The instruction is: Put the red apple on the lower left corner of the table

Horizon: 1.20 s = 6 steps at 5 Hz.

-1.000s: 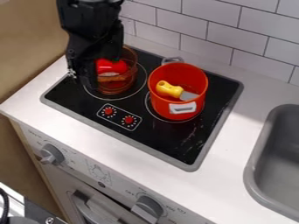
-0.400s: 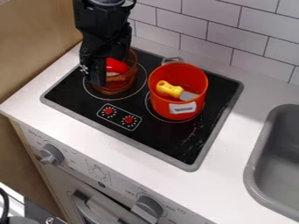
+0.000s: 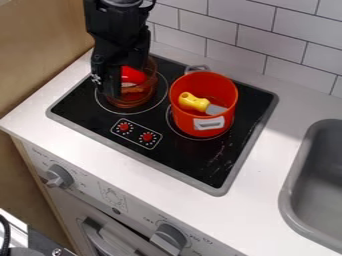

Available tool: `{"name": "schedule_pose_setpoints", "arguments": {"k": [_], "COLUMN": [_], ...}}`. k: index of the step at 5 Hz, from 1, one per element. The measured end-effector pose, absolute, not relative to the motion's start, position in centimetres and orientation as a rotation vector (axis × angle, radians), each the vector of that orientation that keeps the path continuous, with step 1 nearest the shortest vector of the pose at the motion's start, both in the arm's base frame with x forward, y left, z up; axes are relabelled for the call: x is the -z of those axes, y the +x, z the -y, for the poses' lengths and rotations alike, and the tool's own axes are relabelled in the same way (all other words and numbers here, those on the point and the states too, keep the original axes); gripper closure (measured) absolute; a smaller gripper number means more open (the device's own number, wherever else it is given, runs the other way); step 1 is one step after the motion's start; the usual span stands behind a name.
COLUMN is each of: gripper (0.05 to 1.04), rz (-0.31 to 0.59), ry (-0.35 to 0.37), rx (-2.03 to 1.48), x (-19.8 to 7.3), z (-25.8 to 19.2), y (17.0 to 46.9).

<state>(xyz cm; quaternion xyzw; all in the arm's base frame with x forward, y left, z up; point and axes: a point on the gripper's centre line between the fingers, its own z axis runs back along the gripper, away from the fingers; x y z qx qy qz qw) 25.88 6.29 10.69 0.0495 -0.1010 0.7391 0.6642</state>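
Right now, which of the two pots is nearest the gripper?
The see-through amber pot, partly behind the gripper; the opaque orange-red pot, with the yellow-handled tool inside, stands farther off.

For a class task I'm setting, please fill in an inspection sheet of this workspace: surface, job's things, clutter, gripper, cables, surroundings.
Surface: white counter with black stovetop.
Job's things: red object, probably the apple, in a transparent amber pot; partly hidden behind the gripper.
Clutter: red-orange pot on the stovetop, holding a yellow-handled toy utensil.
Gripper: black gripper at the amber pot; whether it grips the red object, cannot tell.
Cables: what looks like a black cable, lower left edge.
Surroundings: white tiled wall behind, gray sink at image right, knobs on the front panel.
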Motion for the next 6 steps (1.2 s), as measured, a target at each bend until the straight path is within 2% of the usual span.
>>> {"name": "schedule_pose_setpoints", "arguments": {"k": [1,3,4,6], "gripper": [0.083,0.083,0.083,0.083], "rz": [0.238,0.333,0.368,0.436], "ry": [0.100,0.131,0.146,0.114], "rx": [-1.726,-1.724,-1.702,-1.671], "x": [-10.4,-10.6,-10.5,-9.4], "z": [-5.5,-7.4,-8.9,-10.2], "y": [27.2,30.2,30.9,31.3]}}
